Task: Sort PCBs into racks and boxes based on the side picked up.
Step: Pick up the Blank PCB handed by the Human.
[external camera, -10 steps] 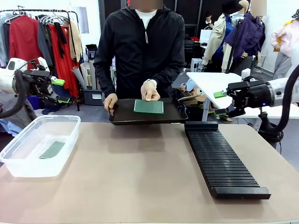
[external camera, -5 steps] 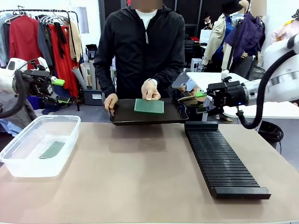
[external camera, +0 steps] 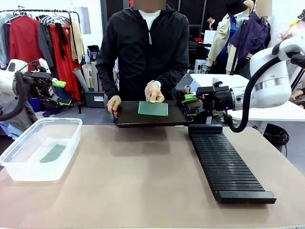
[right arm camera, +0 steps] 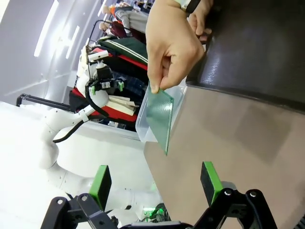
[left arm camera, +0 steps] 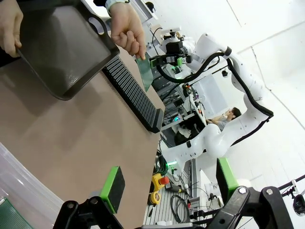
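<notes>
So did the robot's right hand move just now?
Yes. The right gripper swung toward picture left, from in line with the rack's far right corner to its far left corner, beside the black tray.

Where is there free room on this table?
The widest bare patch is the table's middle, between the clear tub on the left and the black rack on the right. A narrow strip lies right of the rack. The far edge is crowded: the person's tray, hand with a PCB, and the right gripper.
</notes>
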`<action>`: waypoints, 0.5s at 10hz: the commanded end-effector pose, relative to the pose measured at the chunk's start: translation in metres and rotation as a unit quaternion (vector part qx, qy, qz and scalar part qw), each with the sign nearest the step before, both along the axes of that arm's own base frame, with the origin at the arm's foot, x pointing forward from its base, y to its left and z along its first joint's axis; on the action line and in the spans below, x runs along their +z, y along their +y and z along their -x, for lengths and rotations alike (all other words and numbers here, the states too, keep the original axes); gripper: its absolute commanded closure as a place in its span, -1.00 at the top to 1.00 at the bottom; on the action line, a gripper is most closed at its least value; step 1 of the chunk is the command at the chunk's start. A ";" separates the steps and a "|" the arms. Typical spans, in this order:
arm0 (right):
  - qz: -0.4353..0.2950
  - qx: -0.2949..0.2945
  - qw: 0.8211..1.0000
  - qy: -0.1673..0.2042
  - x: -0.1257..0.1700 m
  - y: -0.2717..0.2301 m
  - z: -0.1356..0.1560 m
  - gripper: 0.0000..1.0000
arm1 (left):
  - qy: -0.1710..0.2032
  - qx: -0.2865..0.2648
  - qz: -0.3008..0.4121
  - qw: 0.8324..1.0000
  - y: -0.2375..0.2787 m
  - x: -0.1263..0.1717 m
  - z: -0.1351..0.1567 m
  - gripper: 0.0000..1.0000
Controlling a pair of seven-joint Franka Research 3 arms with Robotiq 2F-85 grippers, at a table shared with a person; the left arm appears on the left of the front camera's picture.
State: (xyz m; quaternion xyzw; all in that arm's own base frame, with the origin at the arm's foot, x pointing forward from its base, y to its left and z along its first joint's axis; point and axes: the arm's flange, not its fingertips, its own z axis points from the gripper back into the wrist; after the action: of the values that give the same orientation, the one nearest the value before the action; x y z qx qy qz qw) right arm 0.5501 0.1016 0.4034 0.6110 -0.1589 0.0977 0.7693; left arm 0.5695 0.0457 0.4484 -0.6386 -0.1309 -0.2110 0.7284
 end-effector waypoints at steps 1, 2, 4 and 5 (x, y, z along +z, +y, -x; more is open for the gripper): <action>-0.013 -0.023 0.999 -0.021 -0.006 0.018 -0.011 1.00 | 0.000 -0.003 -0.004 1.000 0.001 0.000 0.001 1.00; -0.014 -0.029 0.999 -0.019 -0.008 0.025 -0.015 1.00 | 0.000 -0.003 -0.004 1.000 0.001 0.000 0.001 1.00; -0.028 -0.022 0.999 -0.016 -0.013 0.039 -0.023 1.00 | 0.000 -0.003 -0.004 1.000 0.001 0.000 0.001 1.00; -0.034 -0.024 0.999 -0.017 -0.017 0.044 -0.028 1.00 | 0.000 -0.003 -0.004 1.000 0.001 0.000 0.001 1.00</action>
State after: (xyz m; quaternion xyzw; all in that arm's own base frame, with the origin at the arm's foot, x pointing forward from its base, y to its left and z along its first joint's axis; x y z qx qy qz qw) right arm 0.5676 0.1371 0.3894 0.6261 -0.1679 0.0803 0.7572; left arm 0.5695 0.0457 0.4484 -0.6386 -0.1309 -0.2110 0.7284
